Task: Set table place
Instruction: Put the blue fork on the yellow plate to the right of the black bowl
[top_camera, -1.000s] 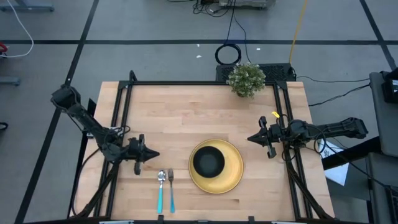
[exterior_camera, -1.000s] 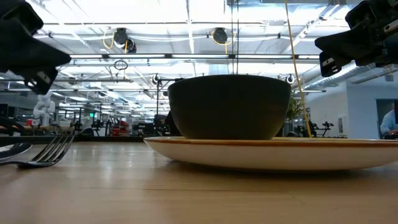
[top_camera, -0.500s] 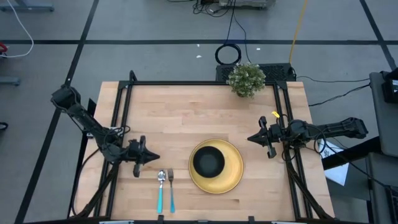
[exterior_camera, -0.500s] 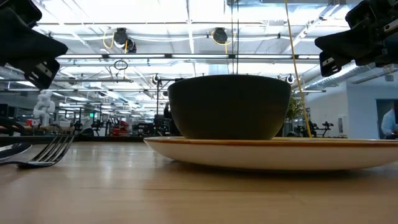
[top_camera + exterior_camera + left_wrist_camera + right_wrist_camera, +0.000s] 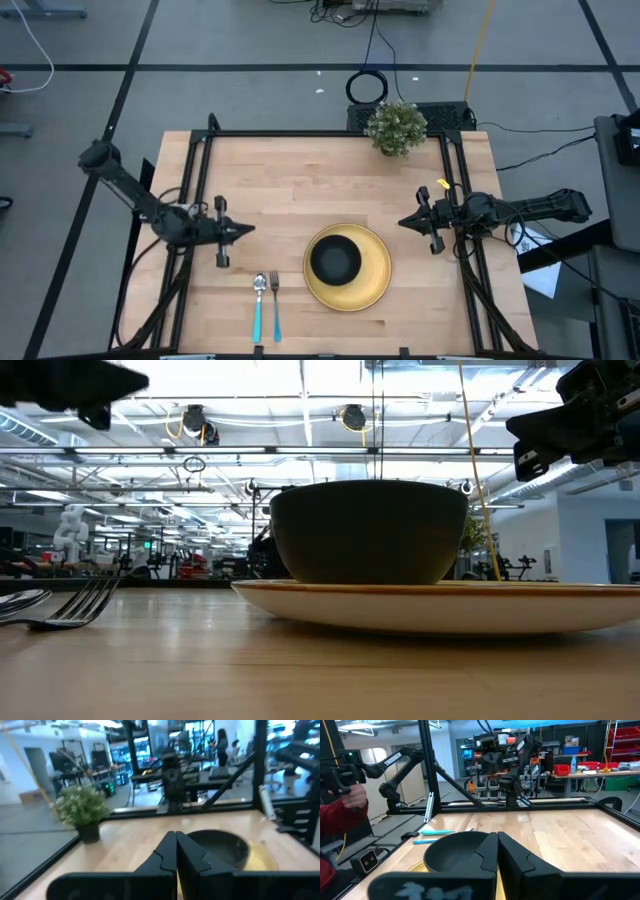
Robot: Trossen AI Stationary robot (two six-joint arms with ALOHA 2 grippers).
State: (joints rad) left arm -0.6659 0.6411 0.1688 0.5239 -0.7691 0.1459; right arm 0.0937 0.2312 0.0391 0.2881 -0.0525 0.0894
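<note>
Tabletop was a broad rectangle of pale butcher-block wood, smooth with fine seams, framed by black metal rails. Round yellow plate lay flat near the front edge, right of centre; its rim looked glossy. Smaller black bowl sat on the plate, matte and deep-sided, offset toward the plate's left. From the low view the bowl's dark wall rose above the plate's thin, shallow lip. Fork and spoon, bright metal heads on slim turquoise handles, lay side by side just left of the plate, spoon outermost, handles toward the front edge. Small green potted plant stood at the back edge, bushy and rounded.

Left arm reached in from the left rail, low and nearly level; left end effector was above the wood, behind the cutlery, tips pressed together and holding nothing. Right arm stretched in from the right rail; right end effector was behind the plate's right side, likewise closed and empty.
</note>
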